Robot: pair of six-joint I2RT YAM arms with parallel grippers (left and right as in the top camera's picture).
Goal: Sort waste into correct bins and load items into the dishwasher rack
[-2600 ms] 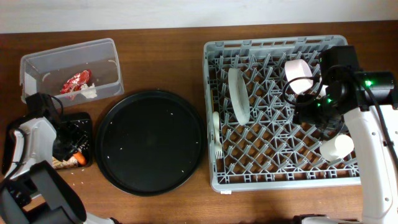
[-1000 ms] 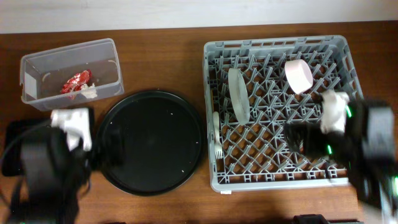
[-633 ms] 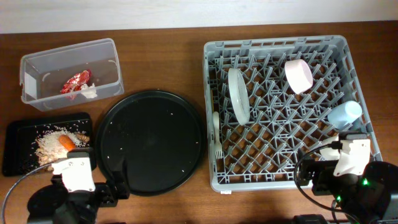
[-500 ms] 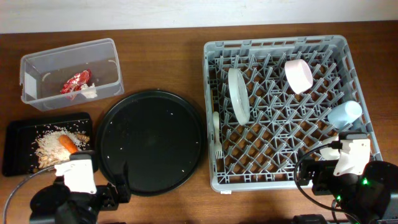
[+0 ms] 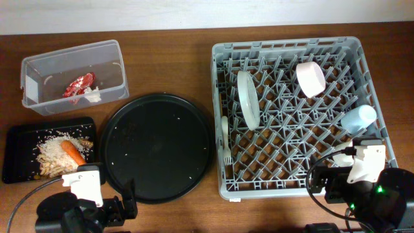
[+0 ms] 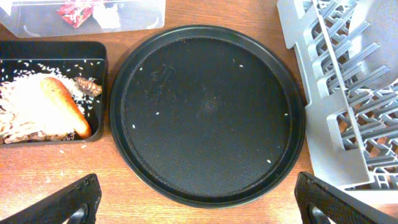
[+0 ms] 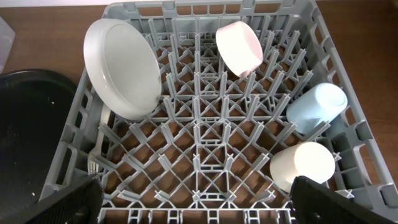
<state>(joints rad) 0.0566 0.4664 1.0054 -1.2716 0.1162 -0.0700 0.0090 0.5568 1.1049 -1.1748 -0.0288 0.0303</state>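
The clear tub [image 5: 39, 65] holds the red wrapper [image 5: 79, 86]. In the black rectangular tray [image 6: 53, 45] lie rice [image 6: 25, 102], a carrot [image 6: 62, 104] and a brown chunk [image 6: 88, 86]. The grey rack [image 5: 284, 44] carries the white plate [image 7: 121, 67] on edge, the pinkish bowl [image 7: 238, 48], the light blue cup [image 7: 316, 107], the small white cup [image 7: 305, 165] and the fork [image 7: 98, 146]. My left gripper [image 6: 199, 211] hangs open and empty above the round tray's near edge. My right gripper [image 7: 202, 208] stands open and empty over the rack's near wall.
A large round black tray [image 5: 158, 147] with a few rice grains lies between the bins and the rack. Both arms' bases [image 5: 81, 210] [image 5: 362, 191] sit at the table's near edge. Bare wood shows behind the round tray.
Both arms have drawn back from over the table to its near edge, uncovering the black tray and the rack's right side. The left arm has slid a little nearer still.
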